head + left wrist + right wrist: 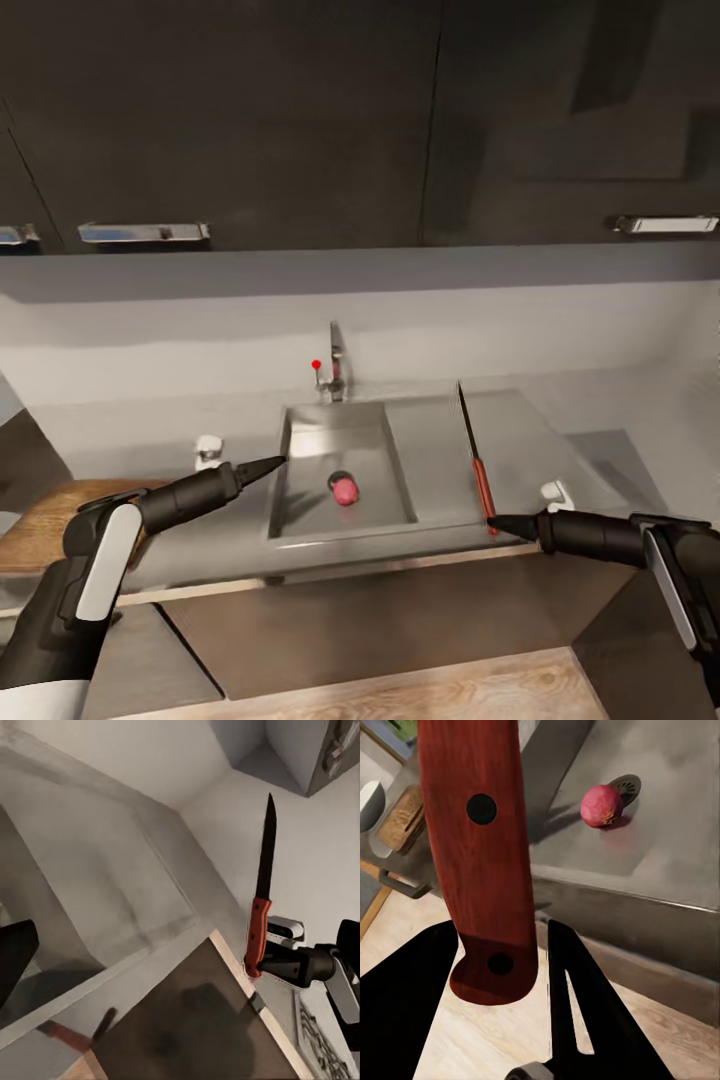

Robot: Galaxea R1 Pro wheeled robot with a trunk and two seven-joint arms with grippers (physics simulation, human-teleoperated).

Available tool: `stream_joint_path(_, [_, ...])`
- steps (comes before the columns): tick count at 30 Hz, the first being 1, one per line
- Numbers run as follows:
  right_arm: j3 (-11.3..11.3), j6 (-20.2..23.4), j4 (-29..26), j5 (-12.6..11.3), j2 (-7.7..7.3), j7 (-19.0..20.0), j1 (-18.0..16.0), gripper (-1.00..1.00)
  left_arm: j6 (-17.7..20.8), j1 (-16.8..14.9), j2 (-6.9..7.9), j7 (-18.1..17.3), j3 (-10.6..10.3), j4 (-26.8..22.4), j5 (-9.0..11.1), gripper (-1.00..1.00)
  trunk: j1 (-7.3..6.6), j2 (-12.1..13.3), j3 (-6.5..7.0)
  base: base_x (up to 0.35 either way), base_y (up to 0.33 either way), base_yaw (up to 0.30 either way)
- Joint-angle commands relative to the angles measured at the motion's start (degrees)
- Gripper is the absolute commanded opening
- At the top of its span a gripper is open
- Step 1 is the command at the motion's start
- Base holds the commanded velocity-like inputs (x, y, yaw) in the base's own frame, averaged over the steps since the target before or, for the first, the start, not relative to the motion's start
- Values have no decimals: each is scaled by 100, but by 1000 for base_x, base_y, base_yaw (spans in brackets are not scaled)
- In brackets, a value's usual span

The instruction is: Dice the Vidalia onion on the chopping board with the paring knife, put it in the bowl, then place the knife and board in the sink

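A: Report the sink (pixel 300 470) and its margins.

B: The basin is a rectangular recess in the countertop (pixel 540 440), with the faucet (pixel 335 370) at its rear edge and a red knob just beside it. The Vidalia onion (pixel 344 489) lies on the basin floor near the drain, toward the front wall. In the right wrist view the onion (pixel 601 805) sits just beside the round drain, apart from the basin walls.

A: Clearance around the basin?

B: A flat strip of countertop runs between the basin's right wall and the paring knife (pixel 476 455). To the left of the basin, the chopping board (pixel 40 520) lies at the counter's front edge, partly behind the left arm. Dark upper cabinets overhang the back wall, well above the faucet.

A: Knife orientation?

B: Its long axis runs roughly front to back. The dark blade points away from the robot toward the back wall; the red-orange handle points toward the counter's front edge. In the left wrist view the knife (pixel 261 900) shows blade up, with its handle end at the right gripper.

A: State of the right gripper (pixel 500 522)?

B: It is at the butt of the handle. In the right wrist view its fingers (pixel 577 990) stand spread on either side of the handle (pixel 480 855), holding it.

A: Left gripper (pixel 270 464)?

B: It hangs over the basin's left rim, fingers pointing toward the onion. Seen from the head view the tip tapers to a point; whether the fingers are pressed together cannot be told.
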Motion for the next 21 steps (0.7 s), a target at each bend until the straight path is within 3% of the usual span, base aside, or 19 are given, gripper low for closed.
stream_joint_path(1, [-4,50,-41,-7,-1,23,-7,-100,22,-6,-9,27,-1,-8,-13,100,5,-12,-12,170,-310,49])
stream_joint_path(11, [7,50,-112,-18,7,15,-7,-100,23,-6,-37,125,0,-13,-62,100,5,-12,-12,156,-306,253])
stream_joint_path(19, [5,69,-112,8,8,15,-6,-100,22,-6,-37,182,2,-15,-70,100,5,-12,-12,27,-46,284])
stream_joint_path(21, [1,77,-112,2,8,15,-5,-100,23,-6,-37,400,-10,-19,-70,100,5,-12,-12,2,-4,275])
